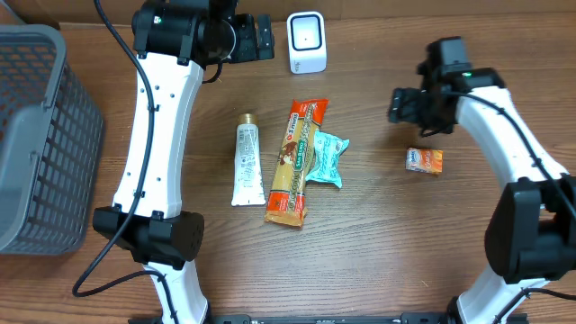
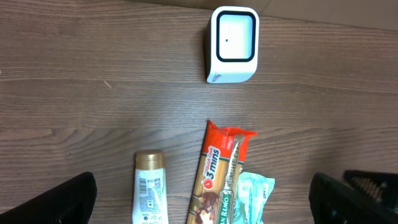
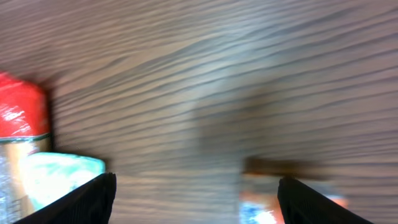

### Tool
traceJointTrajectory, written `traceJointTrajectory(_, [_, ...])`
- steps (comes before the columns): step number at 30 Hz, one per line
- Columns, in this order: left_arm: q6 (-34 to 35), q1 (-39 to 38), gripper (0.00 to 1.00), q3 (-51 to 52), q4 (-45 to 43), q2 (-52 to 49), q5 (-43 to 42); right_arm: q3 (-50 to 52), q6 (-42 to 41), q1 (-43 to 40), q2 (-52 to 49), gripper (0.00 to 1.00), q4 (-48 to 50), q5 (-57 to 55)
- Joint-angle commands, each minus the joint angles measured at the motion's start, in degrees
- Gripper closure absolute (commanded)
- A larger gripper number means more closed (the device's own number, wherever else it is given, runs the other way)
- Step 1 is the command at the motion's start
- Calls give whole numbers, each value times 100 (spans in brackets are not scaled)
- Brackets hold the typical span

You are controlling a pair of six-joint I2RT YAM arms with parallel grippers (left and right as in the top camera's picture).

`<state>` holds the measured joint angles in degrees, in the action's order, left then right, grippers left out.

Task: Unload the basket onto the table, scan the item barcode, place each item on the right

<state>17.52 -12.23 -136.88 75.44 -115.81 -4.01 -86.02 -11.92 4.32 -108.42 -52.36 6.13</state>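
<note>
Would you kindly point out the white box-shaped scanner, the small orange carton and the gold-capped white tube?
White box-shaped scanner (image 1: pixel 307 40), overhead view, its front window.
Small orange carton (image 1: pixel 424 160), overhead view, top face.
Gold-capped white tube (image 1: pixel 244 166), overhead view, mid-body.

The tabletop (image 1: pixel 378 243) carried five small items, one of each kind: one scanner (image 1: pixel 307 41), one tube (image 1: pixel 244 165), one packet (image 1: pixel 293 162), one pouch (image 1: pixel 328 158) and one box (image 1: pixel 424 160). Of the four goods, the orange ones numbered two (packet and box), the teal ones one (pouch) and the white ones one (tube). One basket (image 1: pixel 36 135) was also present, which brought the object total to six. Two arms were in view, one left arm (image 1: pixel 157 135) and one right arm (image 1: pixel 504 135). Each arm ended in one hand, a left hand (image 1: pixel 267 38) and a right hand (image 1: pixel 396 105), which made two hands in all. There was one tabletop.
</note>
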Motion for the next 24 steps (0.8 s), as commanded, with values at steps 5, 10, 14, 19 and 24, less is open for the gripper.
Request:
traceJointTrajectory(5, [-125, 37, 0, -4, -4, -55, 57, 57, 920, -763, -699, 23, -160, 721])
traceJointTrajectory(10, [-125, 37, 0, -4, -2, -55, 57, 57, 780, -890, -925, 46, -492, 940])
traceJointTrajectory(14, [-125, 37, 0, -4, -4, -55, 57, 57, 216, -890, -929, 56, -1021, 944])
traceJointTrajectory(19, [-125, 37, 0, -4, -2, -55, 57, 55, -160, -879, -927, 55, -1947, 1250])
traceJointTrajectory(24, [-125, 37, 0, -4, -2, -55, 57, 39, 116, -879, -925, 51, -2404, 1403])
